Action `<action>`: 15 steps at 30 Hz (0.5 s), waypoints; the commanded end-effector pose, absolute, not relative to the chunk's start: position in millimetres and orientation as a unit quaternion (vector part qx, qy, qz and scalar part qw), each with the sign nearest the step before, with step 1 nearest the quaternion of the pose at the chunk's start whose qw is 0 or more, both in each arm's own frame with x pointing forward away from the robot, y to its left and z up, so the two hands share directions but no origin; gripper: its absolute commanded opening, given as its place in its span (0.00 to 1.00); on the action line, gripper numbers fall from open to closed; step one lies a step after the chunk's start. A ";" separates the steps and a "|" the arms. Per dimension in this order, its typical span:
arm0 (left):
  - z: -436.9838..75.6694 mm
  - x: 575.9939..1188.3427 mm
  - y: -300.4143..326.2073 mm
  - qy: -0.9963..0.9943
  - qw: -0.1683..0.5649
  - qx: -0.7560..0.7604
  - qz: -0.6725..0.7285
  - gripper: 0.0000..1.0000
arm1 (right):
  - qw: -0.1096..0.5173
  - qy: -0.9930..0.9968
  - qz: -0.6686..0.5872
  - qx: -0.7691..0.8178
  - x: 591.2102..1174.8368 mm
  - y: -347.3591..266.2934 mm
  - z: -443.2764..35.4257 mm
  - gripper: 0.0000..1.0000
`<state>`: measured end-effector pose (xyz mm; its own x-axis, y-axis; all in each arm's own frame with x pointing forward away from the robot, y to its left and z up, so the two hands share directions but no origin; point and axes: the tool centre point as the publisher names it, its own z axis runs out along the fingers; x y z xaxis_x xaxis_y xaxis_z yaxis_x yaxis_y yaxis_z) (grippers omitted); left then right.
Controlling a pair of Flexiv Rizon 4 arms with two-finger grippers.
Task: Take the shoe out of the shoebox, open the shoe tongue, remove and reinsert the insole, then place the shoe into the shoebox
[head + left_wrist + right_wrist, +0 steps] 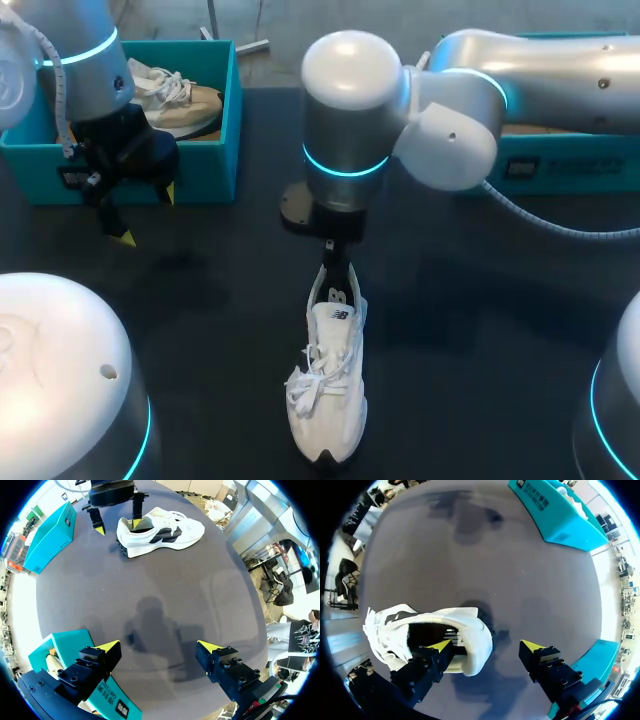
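A white sneaker (330, 390) with loose laces lies on the dark table, toe toward the front edge. My right gripper (335, 275) hangs over its heel. In the right wrist view that gripper (486, 645) is open and straddles the heel of the sneaker (470, 630): one finger is inside the dark opening, the other stands outside, clear of the heel. My left gripper (149, 215) is open and empty beside the teal shoebox (215, 150) at the back left. The left wrist view shows the left gripper (159, 646) above bare table, the sneaker (160, 530) far ahead.
A beige shoe (180, 100) lies inside the left shoebox. A second teal box (560, 165) stands at the back right, partly behind my right arm. Dark bare table spreads around the sneaker.
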<state>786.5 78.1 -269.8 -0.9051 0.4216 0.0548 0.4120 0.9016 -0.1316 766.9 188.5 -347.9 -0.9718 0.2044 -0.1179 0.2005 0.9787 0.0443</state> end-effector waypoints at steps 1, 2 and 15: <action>-269.9 785.4 78.7 -0.974 0.040 -0.214 0.058 1.00 | 0.058 0.993 0.021 0.101 770.8 189.0 -360.1 0.82; -269.9 785.4 78.7 -0.974 0.040 -0.214 0.058 1.00 | 0.057 0.993 0.023 0.100 771.2 188.8 -361.6 0.79; -269.9 785.4 78.7 -0.974 0.040 -0.214 0.058 1.00 | 0.051 0.994 0.022 0.097 770.1 189.5 -376.9 0.52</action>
